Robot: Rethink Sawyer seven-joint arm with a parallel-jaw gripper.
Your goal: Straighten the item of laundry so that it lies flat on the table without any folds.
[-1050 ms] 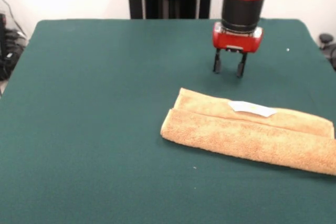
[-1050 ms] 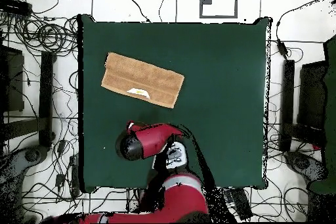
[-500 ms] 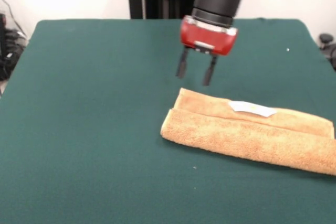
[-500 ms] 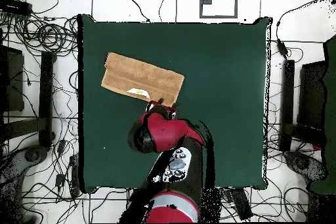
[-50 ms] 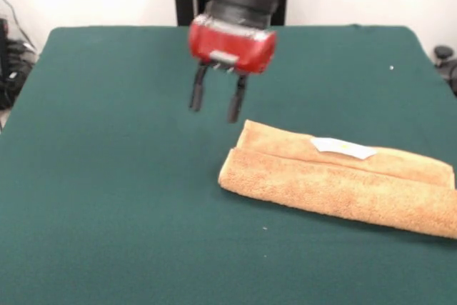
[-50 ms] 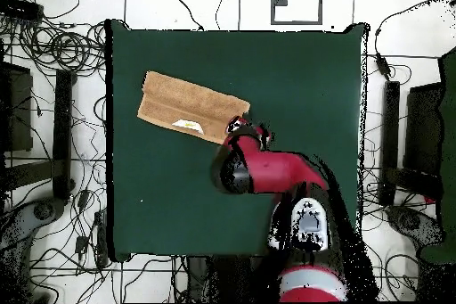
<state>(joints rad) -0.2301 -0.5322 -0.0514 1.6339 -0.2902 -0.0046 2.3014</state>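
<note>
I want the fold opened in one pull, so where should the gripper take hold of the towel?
Probably the towel at its top layer's free corner near the open gripper, coming down from above: it lies folded in a long strip, and that layer's edge shows along the side bearing the white tag.

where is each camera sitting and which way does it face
Front view: sits across the dark green felt-covered table, facing the robot; it shows the folded orange-tan terry towel with its small white tag, and of the robot the red and black wrist and the open hand coming down from above.
Overhead view: sits above the table, looking straight down; the red arm reaches up from the bottom edge towards the towel.
Both share the table, towel, tag and arm, turned half round against each other.
</note>
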